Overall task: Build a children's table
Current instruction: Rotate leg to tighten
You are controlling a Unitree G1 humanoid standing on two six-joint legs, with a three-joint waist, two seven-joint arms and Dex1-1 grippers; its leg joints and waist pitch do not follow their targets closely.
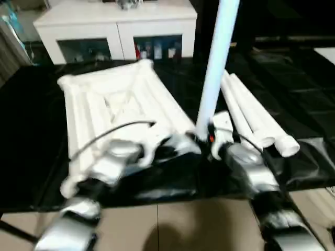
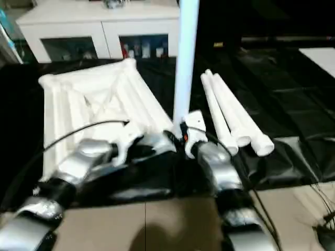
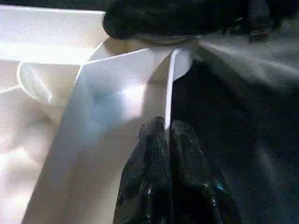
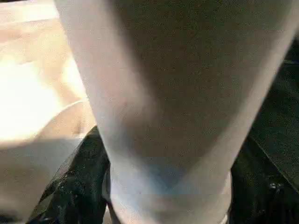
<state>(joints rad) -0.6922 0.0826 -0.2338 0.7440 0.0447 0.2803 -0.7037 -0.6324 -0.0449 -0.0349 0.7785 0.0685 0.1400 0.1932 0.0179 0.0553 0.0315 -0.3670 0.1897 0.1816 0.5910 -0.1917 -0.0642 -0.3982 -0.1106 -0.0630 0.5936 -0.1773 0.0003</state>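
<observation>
The children's table top (image 1: pixel 115 104) lies upside down on a black sheet, its ribbed underside facing up. One white leg (image 1: pixel 217 63) stands upright at the top's near right corner. My right gripper (image 1: pixel 207 137) holds this leg near its base. In the right wrist view the leg (image 4: pixel 173 93) sits between the black fingers (image 4: pixel 70 186). My left gripper (image 1: pixel 175 146) is just left of the leg's foot, shut on the top's thin rim (image 3: pixel 170 79). Three more legs (image 1: pixel 251 115) lie side by side to the right.
A white cabinet (image 1: pixel 115 26) with glass doors stands behind the table top. The black sheet (image 1: pixel 293 68) covers the work area. Tiled floor (image 1: pixel 183 225) shows at its near edge, under my silver forearms.
</observation>
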